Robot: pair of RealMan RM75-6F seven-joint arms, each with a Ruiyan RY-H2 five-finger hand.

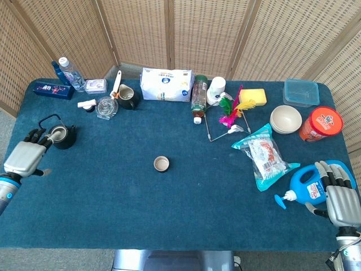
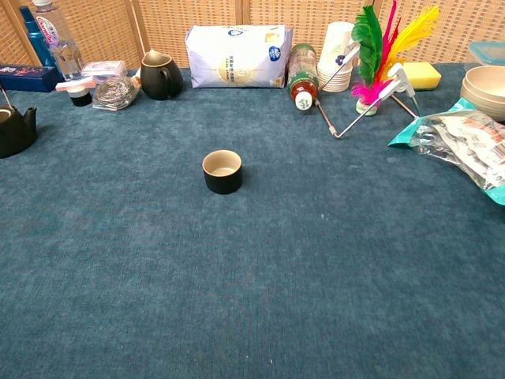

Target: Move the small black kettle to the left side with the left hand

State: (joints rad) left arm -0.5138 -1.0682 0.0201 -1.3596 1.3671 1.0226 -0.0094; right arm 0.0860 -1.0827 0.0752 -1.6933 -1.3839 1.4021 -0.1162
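The small black kettle [image 1: 61, 136] stands upright near the table's left edge, its wire handle raised and no lid on it. In the chest view only the kettle's [image 2: 14, 130] right part shows at the left border. My left hand [image 1: 25, 156] lies just left of and nearer than the kettle. Its fingers point toward the kettle and one reaches over its open top, holding nothing. My right hand [image 1: 340, 197] sits at the near right corner with fingers extended beside a blue detergent bottle [image 1: 305, 188], not gripping it. Neither hand shows in the chest view.
A small black cup [image 1: 161, 164] stands mid-table. Along the back are a water bottle [image 1: 71, 73], a dark jug [image 1: 126, 96], a white bag [image 1: 166, 84] and a lying bottle [image 1: 198, 97]. To the right lie a feather toy [image 1: 232, 110], a snack bag [image 1: 263, 155], a bowl [image 1: 285, 119] and a red tub [image 1: 320, 124].
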